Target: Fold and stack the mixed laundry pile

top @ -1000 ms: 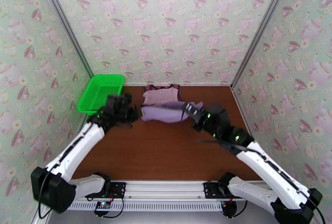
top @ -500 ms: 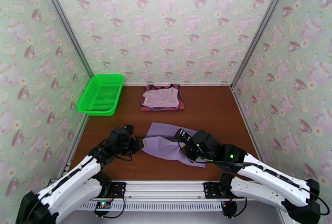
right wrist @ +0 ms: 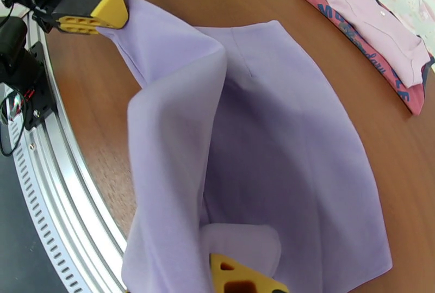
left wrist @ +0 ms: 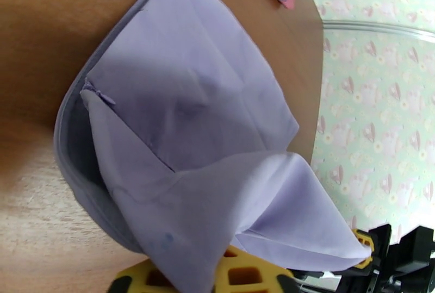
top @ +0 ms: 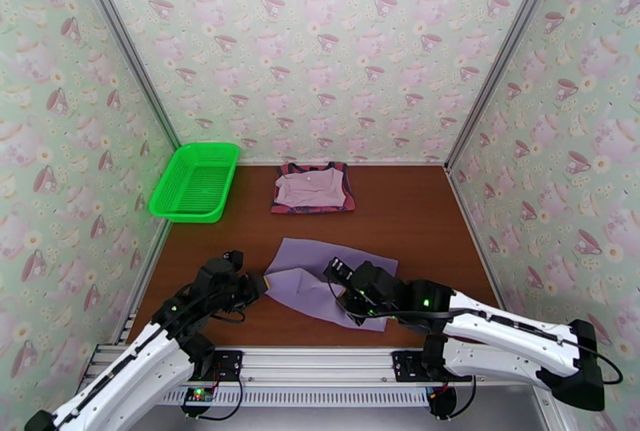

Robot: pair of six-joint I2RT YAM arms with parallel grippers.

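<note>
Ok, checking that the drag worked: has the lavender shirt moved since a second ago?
Yes. The lavender shirt has come toward the table's near edge, away from the folded stack by the back wall, which stayed put.

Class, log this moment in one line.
purple shirt: spread, part folded | right pincer: shut on purple shirt | left pincer: at its corner, grip unclear | stack: behind

A robot test booth in a lab: teacup-wallpaper panels in aluminium posts enclose the table; mounting rail at 6 o'clock.
</note>
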